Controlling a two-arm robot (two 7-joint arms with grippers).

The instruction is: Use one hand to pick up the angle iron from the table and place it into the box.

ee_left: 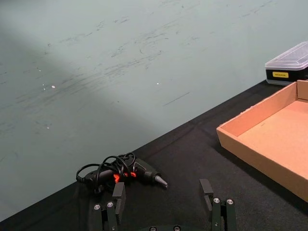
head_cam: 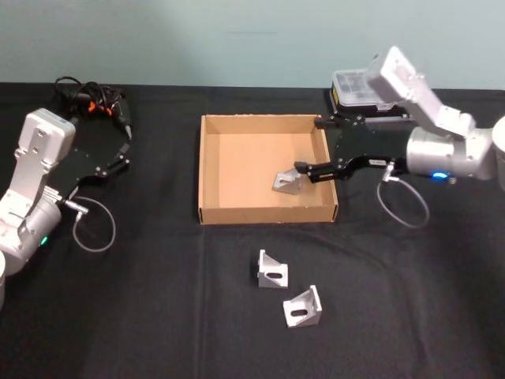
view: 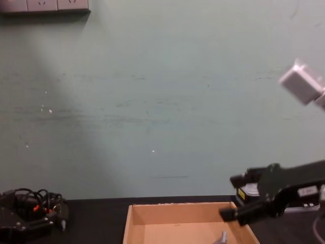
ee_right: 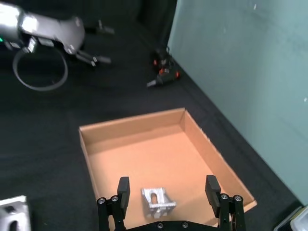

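right tool (head_cam: 304, 172): released, fingers spread over the box (head_cam: 207, 170) | angle iron (head_cam: 287, 182): lying loose on box floor near its right wall | second angle iron (head_cam: 271, 270), third angle iron (head_cam: 303, 307): on surface (head_cam: 158, 308) before box | left tool (head_cam: 122, 155): parked left, spread

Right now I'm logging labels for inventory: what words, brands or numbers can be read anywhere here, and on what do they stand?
On the black case with the clear lid, a yellow label: its print is too small to read.
No text can be seen on the box or the angle iron inside it.
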